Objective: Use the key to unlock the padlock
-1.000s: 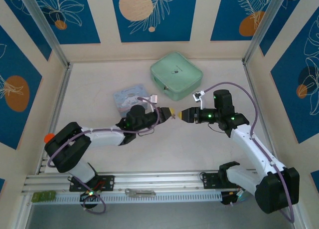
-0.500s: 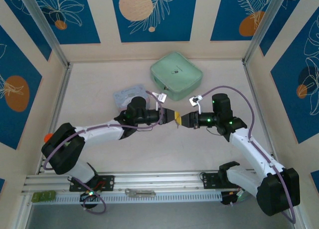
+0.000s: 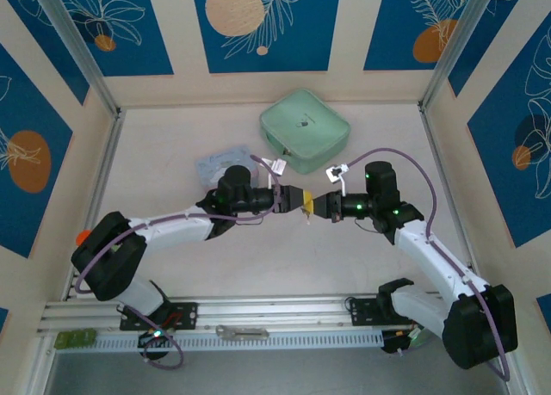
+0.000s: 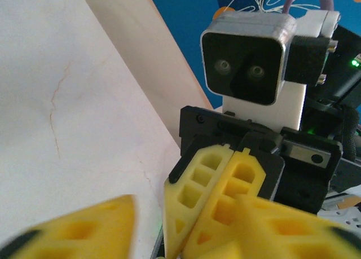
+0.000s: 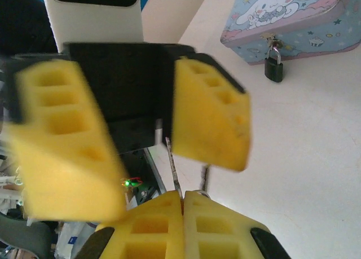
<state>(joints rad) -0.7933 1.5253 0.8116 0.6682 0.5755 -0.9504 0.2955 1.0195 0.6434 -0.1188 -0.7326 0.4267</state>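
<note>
My right gripper (image 5: pixel 183 196) is shut on the key (image 5: pixel 174 166), whose thin silvery blade sticks up from between its yellow fingertips. My left gripper (image 3: pixel 295 199) stands open, and its yellow fingers (image 5: pixel 211 115) are spread to either side of the key blade. The two grippers meet tip to tip over mid-table, the right gripper (image 3: pixel 311 206) facing left. In the left wrist view the right gripper's shut fingers (image 4: pixel 214 185) sit between my left gripper's own blurred fingers (image 4: pixel 73 231). The dark padlock (image 5: pixel 273 67) hangs from the hasp of the pale blue cartoon tin (image 5: pixel 293 13), behind the left gripper.
The cartoon tin (image 3: pixel 219 164) lies behind the left arm's wrist. A mint-green zip case (image 3: pixel 304 130) sits at the back centre. Wall panels close in the table on three sides, and an aluminium rail (image 3: pixel 258 313) runs along the near edge.
The two grippers have closed the gap between them. The right gripper moved slightly left; the left gripper swung right until its open fingers flank the key.
</note>
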